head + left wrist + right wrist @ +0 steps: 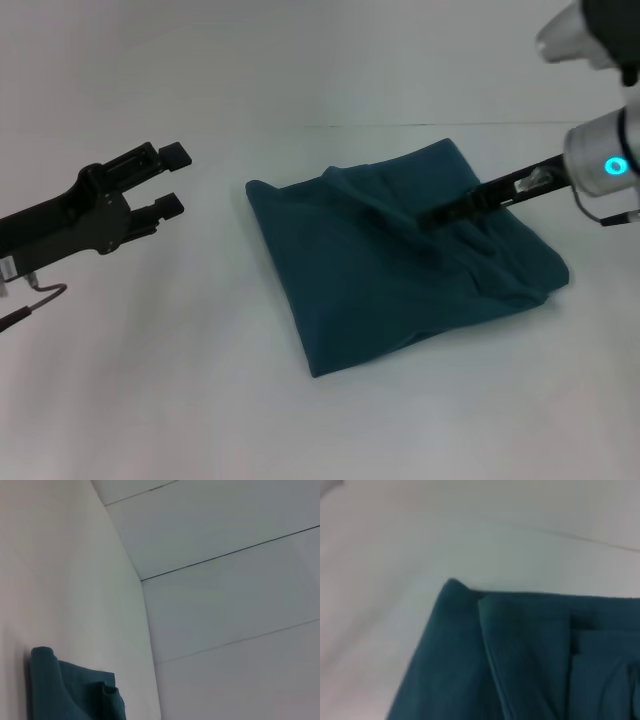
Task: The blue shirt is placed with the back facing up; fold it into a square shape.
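Observation:
The blue shirt (380, 290) lies folded into a rough, rumpled square in the middle of the white table, plain side up. My right gripper (425, 218) reaches in from the right and sits low on the shirt's upper layer, shut on a raised fold of the cloth. My left gripper (172, 181) hovers open to the left of the shirt, well apart from it and holding nothing. The left wrist view catches one corner of the shirt (65, 690). In the right wrist view the shirt (520, 665) shows close up with overlapping folded edges.
The white table (150, 380) stretches bare around the shirt on all sides. A pale wall rises behind its far edge (400, 125).

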`<control>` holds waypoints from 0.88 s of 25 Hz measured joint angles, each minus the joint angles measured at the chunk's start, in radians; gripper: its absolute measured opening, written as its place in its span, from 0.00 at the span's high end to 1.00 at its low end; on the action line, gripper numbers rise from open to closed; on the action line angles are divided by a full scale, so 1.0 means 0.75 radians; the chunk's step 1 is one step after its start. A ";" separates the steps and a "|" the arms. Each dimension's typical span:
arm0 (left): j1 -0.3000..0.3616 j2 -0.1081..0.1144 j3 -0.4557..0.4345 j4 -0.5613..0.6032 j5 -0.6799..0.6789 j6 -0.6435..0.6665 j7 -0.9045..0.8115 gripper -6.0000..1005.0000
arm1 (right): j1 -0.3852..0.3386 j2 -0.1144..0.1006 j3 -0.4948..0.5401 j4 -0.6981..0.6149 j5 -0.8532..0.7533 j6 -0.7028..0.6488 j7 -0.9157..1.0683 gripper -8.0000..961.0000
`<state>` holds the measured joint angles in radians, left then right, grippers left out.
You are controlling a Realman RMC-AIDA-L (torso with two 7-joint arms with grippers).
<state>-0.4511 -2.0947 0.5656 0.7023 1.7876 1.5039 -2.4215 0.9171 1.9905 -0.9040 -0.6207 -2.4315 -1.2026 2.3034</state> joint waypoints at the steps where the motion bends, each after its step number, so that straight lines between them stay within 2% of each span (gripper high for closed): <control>1: -0.002 0.000 0.000 -0.002 0.000 -0.002 0.000 0.13 | 0.008 0.010 -0.016 -0.001 -0.029 0.018 0.011 0.13; 3: -0.004 0.000 0.000 -0.005 0.000 -0.006 0.000 0.13 | 0.023 0.029 -0.042 -0.003 -0.075 0.047 0.029 0.13; 10: -0.007 0.000 -0.001 -0.023 -0.002 -0.026 0.000 0.13 | 0.031 0.061 -0.115 -0.041 -0.124 0.065 0.051 0.13; 13: -0.007 0.000 -0.002 -0.036 -0.009 -0.033 0.001 0.13 | 0.035 0.081 -0.190 -0.051 -0.235 0.127 0.149 0.13; 16: -0.007 0.001 -0.002 -0.041 -0.010 -0.043 0.001 0.13 | 0.030 0.102 -0.201 -0.087 -0.352 0.191 0.253 0.13; 19: -0.008 0.001 -0.002 -0.041 -0.012 -0.045 0.001 0.13 | 0.014 0.098 -0.186 -0.128 -0.401 0.238 0.356 0.13; 22: -0.011 0.001 -0.002 -0.041 -0.012 -0.044 0.001 0.13 | -0.011 0.070 -0.135 -0.164 -0.406 0.257 0.437 0.13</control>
<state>-0.4591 -2.0938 0.5644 0.6715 1.7784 1.4706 -2.4206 0.9085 2.0433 -1.0049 -0.7438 -2.7356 -1.0095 2.6313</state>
